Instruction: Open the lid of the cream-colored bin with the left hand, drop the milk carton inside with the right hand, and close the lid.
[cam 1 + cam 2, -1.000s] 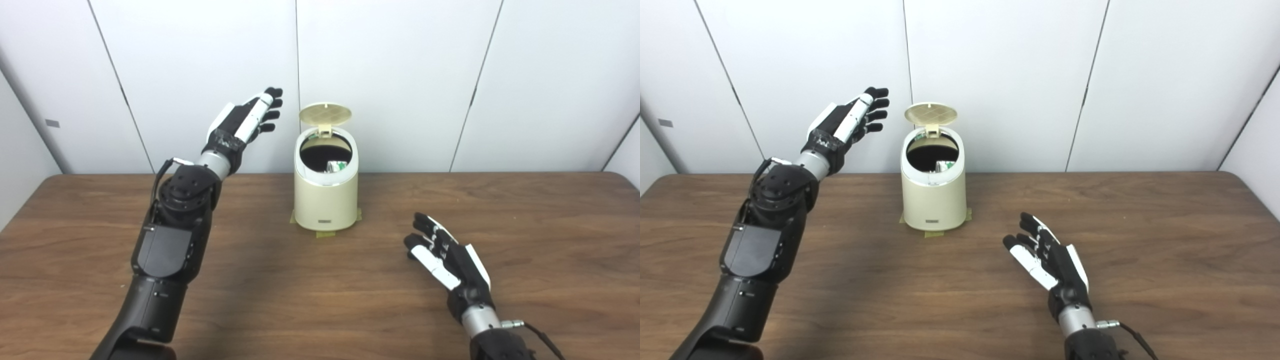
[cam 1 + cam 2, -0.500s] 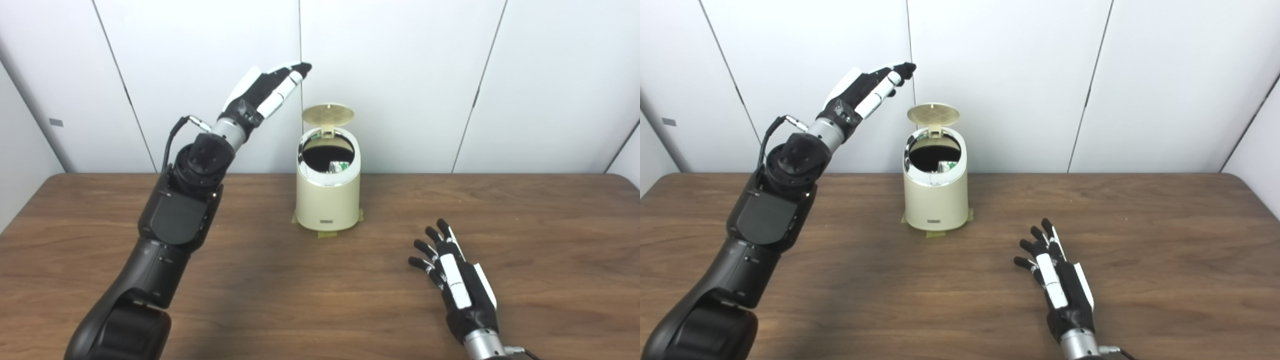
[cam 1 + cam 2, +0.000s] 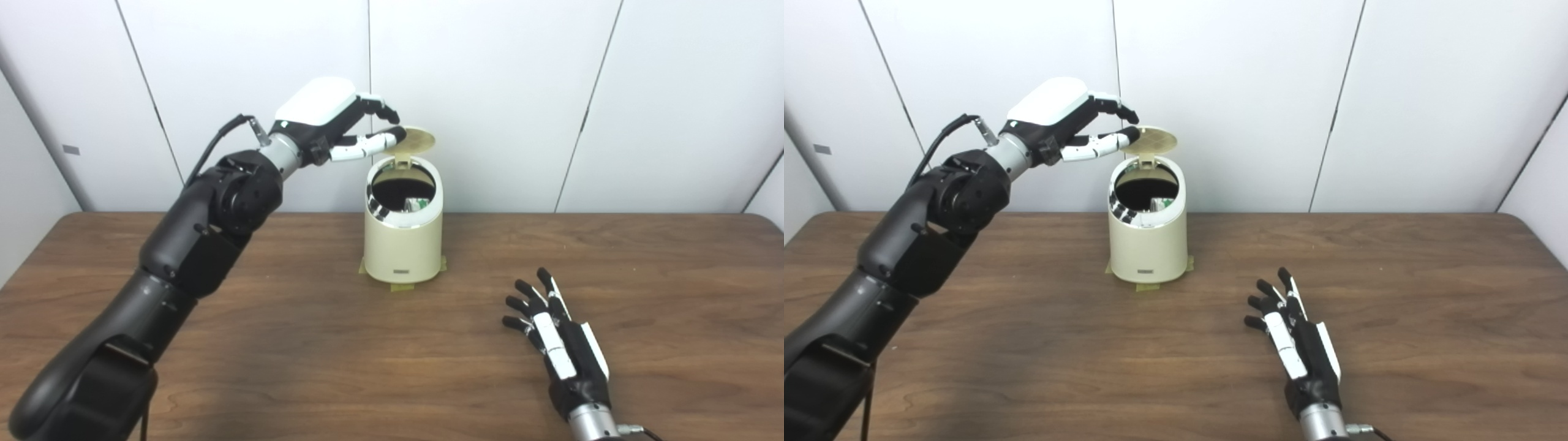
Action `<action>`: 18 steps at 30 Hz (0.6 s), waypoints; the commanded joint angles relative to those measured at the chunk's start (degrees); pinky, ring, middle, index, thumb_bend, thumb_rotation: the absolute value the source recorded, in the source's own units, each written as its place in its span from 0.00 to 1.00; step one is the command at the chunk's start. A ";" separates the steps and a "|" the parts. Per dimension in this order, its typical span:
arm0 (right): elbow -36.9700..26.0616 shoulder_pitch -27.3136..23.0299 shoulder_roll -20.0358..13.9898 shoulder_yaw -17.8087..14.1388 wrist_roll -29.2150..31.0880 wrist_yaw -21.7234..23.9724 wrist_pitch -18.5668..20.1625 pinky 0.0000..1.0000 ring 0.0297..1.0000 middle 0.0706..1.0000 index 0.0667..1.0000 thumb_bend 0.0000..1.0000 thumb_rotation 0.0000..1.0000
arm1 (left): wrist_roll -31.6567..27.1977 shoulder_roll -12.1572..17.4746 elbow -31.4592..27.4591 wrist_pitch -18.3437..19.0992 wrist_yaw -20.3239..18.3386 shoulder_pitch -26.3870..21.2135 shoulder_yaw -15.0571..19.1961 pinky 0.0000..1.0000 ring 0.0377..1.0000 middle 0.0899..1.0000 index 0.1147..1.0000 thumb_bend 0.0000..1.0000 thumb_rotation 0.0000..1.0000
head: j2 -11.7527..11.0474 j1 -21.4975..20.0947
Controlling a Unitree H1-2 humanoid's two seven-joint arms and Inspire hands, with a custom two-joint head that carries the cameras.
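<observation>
Left hand (image 3: pixel 334 122) has swung to raised lid (image 3: pixel 414 139).

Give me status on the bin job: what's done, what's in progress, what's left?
Done: the lid stands open and the milk carton sits inside the cream-colored bin. The right hand hovers open and empty above the table. In progress: the left hand is at the raised lid's edge, fingers beside it. Left: push the lid down shut.

Left robot hand (image 3: pixel 334 122) raised high on an outstretched arm, palm down, fingers closing. Right robot hand (image 3: pixel 560 343) low, flat, fingers splayed, holding nothing.
</observation>
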 commanded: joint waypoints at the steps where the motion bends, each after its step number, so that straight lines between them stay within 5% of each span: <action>1: 2.27 0.11 -0.56 -0.44 -0.76 -0.79 -1.13 0.75 0.85 0.87 1.00 0.54 0.77 | 1.83 0.87 -2.20 -2.48 0.39 -3.53 0.15 0.78 0.82 0.75 0.69 0.52 0.92 | 0.03 0.05; 13: 2.03 -0.07 -0.32 -0.57 -2.56 -1.84 -0.82 0.77 0.84 0.85 1.00 0.51 0.79 | 10.16 2.15 -4.98 -6.45 -1.07 -0.91 -0.10 0.70 0.79 0.70 0.66 0.54 0.89 | 0.37 -0.45; 18: 2.92 -0.40 -0.23 -1.46 -1.99 -2.29 -1.46 0.75 0.82 0.83 1.00 0.53 0.76 | 10.73 2.30 -4.11 -7.51 -1.99 -0.08 -0.29 0.75 0.79 0.71 0.68 0.53 0.92 | 0.36 -0.56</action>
